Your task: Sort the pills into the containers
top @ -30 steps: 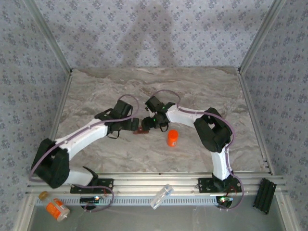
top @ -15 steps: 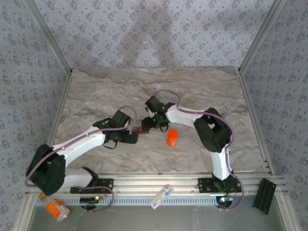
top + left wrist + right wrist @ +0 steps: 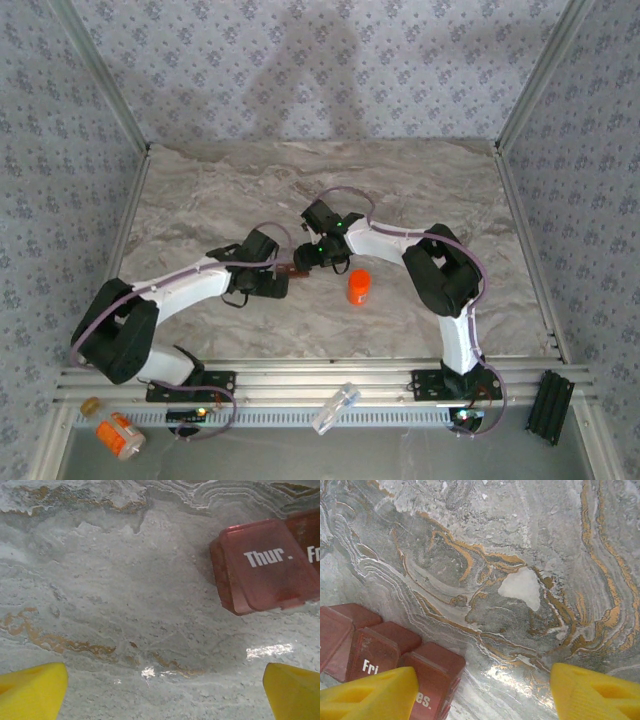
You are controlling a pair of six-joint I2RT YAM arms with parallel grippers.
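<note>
One pill box point(image 3: 270, 565), beyond left claw point(image 3: 160, 692), beside right claw point(image 3: 482, 690)

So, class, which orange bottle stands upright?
The orange bottle standing on the marble table; the labelled bottle lies on its side on the near grey ledge.

lol so my left arm point(image 3: 185, 283) and right arm point(image 3: 385, 237) were white shells with chunky black joints, thin purple cables point(image 3: 347, 190) looped along them, and my fingertips point(image 3: 31, 690) were bright yellow wedges.
</note>
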